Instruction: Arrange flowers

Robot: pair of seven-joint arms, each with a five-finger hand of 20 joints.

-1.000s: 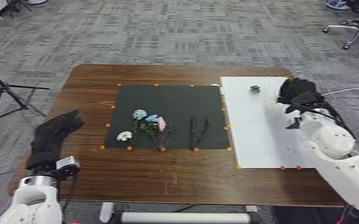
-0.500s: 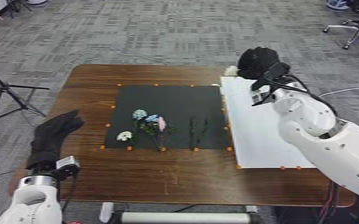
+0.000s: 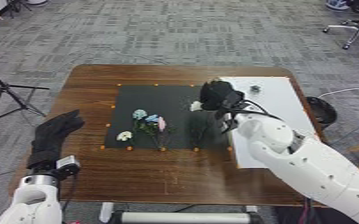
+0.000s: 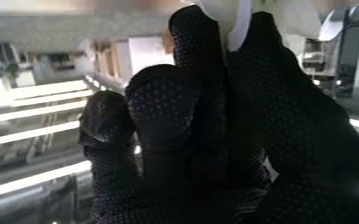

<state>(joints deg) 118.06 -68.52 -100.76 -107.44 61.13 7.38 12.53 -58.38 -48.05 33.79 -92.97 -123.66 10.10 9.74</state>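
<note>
One white flower (image 3: 196,106) seems pinched in the right hand (image 3: 218,96) over the black mat (image 3: 162,96), left hand (image 3: 56,131) loose

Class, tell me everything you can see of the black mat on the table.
The black mat looks thin, matte and roughly square, and lies flat on the brown wooden table, left of the white sheet. Small orange markers dot its edges. On its near half lie light blue blooms, a pink bloom, a white bloom and, farther right, green stems. The right hand covers part of its right side.
</note>
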